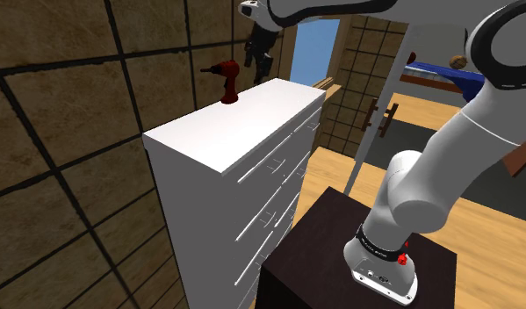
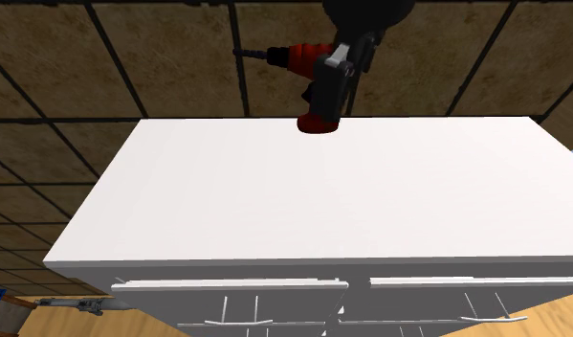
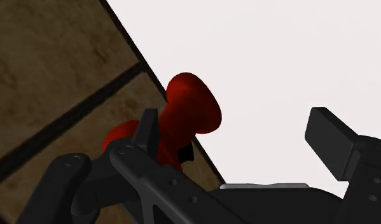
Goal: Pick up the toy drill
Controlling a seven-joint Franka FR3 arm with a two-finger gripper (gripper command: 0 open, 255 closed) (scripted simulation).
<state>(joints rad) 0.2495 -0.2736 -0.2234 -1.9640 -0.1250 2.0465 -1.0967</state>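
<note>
A red toy drill [image 1: 227, 83] stands upright at the back edge of a white chest of drawers [image 1: 219, 132], close to a brown tiled wall [image 1: 68, 114]. The black tool [image 3: 238, 130] is open, with one finger beside the drill's handle and the other well apart, not clasping it. This looks like the approach step. Next it likely needs to centre, close on the handle and lift. The wall leaves little room.
</note>
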